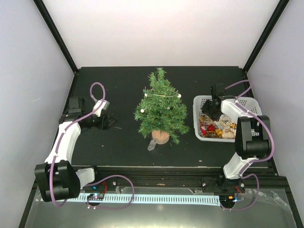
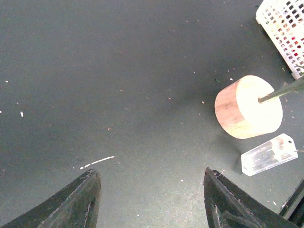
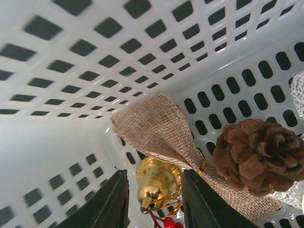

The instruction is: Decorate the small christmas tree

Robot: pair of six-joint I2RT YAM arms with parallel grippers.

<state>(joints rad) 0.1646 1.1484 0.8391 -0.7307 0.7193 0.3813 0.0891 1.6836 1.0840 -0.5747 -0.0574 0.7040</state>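
Squarely between the desk's (image 1: 118,147) side edges stood the small christmas tree (image 1: 160,107). Left gripper (image 2: 151,175) gaped wide, empty, leftward; right gripper (image 3: 155,176), inside the basket (image 1: 202,102) near the right edge, flanked a gold bell (image 3: 159,173), grip unclear.

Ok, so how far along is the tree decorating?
Done: the small christmas tree carries a white bead string. In hand: the right end effector, in the basket, brackets a gold bell without clearly gripping it. To do: the bell, pine cone and other ornaments are unhung; the left end effector hangs open, empty.
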